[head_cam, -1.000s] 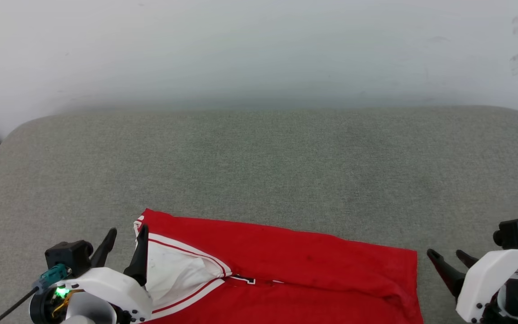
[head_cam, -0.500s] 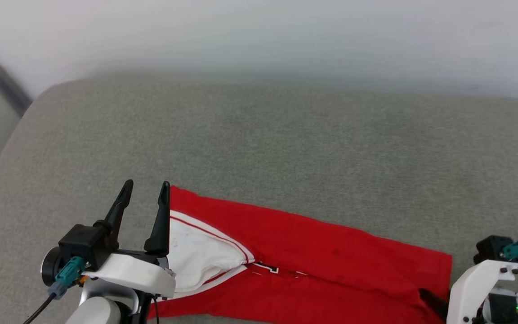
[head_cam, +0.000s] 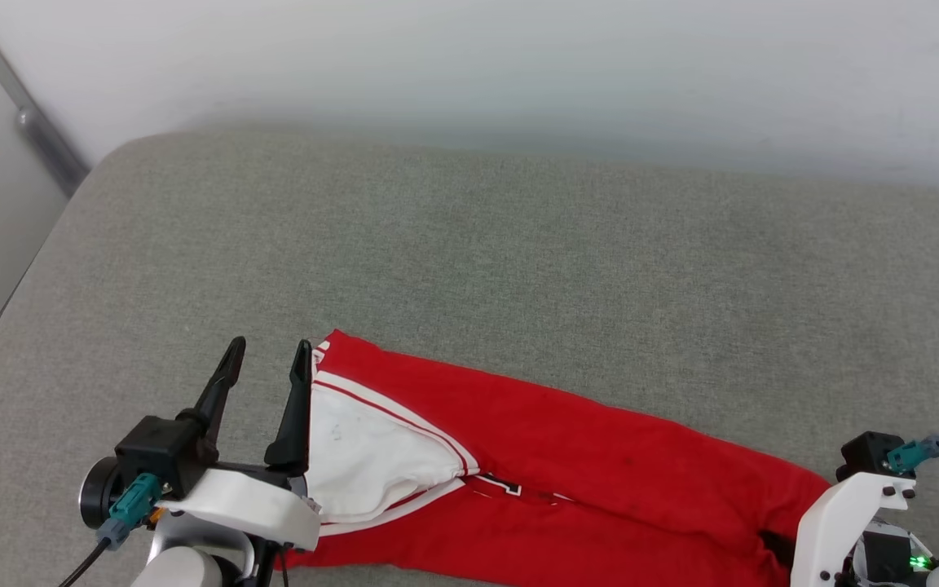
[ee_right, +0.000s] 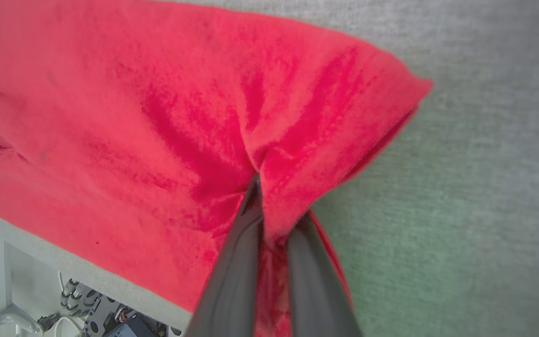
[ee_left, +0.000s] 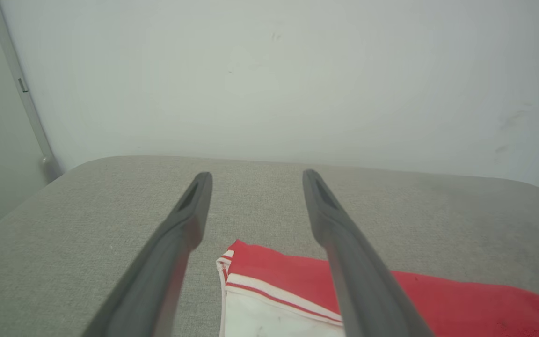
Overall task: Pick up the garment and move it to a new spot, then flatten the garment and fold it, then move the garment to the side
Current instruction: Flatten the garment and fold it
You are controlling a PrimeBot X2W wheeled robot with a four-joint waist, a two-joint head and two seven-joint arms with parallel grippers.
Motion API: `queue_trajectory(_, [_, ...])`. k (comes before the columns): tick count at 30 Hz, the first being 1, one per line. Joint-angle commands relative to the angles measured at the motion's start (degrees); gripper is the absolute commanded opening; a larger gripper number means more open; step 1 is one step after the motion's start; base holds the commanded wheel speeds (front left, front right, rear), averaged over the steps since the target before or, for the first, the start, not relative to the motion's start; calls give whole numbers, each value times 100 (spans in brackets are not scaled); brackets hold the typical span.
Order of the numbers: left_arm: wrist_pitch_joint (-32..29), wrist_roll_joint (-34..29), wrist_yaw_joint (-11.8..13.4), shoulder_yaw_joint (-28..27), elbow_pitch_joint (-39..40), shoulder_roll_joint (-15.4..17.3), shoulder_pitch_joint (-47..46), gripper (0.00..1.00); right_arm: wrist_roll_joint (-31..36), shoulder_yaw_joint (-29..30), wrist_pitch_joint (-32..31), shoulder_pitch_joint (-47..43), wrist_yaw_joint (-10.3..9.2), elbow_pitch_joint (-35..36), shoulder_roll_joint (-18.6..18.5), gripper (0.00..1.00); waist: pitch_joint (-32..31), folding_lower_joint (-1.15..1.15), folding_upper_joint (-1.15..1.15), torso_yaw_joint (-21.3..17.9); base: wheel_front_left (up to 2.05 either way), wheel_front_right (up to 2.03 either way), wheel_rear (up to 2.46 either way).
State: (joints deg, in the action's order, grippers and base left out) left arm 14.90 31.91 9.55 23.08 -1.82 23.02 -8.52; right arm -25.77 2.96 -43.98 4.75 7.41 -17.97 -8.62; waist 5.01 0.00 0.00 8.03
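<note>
Garment (head_cam: 600,456) lies part-folded at near edge of grey padded surface (head_cam: 518,244). We see right fingers (ee_right: 250,206) clenched on bunched red corner; left fingers (head_cam: 297,391) spread, empty, beside white sleeve (head_cam: 372,456). Risk: one-handed pull drags cloth askew, thin pinch slips

Worktop (head_cam: 469,261): set against wall (head_cam: 469,65), which stands behind it.
Garment (head_cam: 584,456): on worktop, along its near edge, laid lengthwise left to right; sleeve (head_cam: 372,456) on top at its left end.
Left gripper (head_cam: 270,346): over worktop, just beside garment's left end, its right finger (head_cam: 294,408) at the sleeve edge.
Right gripper (ee_right: 269,210): at garment's right end, a fold of cloth between its jaws.
</note>
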Motion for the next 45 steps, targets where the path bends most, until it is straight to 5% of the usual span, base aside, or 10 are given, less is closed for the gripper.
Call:
queue_trajectory(1, [40, -54, -26, -23, -23, 29, 92, 100, -32, -143, 6, -121, 13, -145, 66, 0, -146, 0, 0, -49, 0, 0, 0])
queue_trajectory(10, [34, -7, 174, -136, 53, 124, 400, 100, -33, 58, 192, 65, 5, 145, -377, 0, -506, 0, 0, -297, 0, 0, 0])
queue_trajectory(18, [30, 1, 299, -171, 230, 142, 531, 100, 220, 1140, -34, -17, 5, 378, -521, 0, -500, 0, 0, -535, 0, 0, 0])
queue_trajectory(23, [3, 25, 301, -152, 259, 147, 549, 100, 10, 1886, -277, 58, 6, 627, -105, 0, -503, 0, 0, -618, 0, 0, 0])
queue_trajectory(28, [-18, 34, 293, -150, 265, 181, 482, 100, -1045, 2169, -948, 205, 6, 833, 459, 0, -477, 0, 0, -642, 0, 0, 0])
queue_trajectory(35, [-81, 24, 287, -88, 269, 190, 400, 100, -3189, 1316, -1442, 262, 6, 440, 582, 0, -460, 0, 0, -592, 0, 0, 0])
queue_trajectory(45, [-184, 5, 161, 93, 237, 122, 151, 100, -5279, -1462, 55, 877, 7, -362, 580, 0, -255, 0, 0, -323, 0, 0, 0])
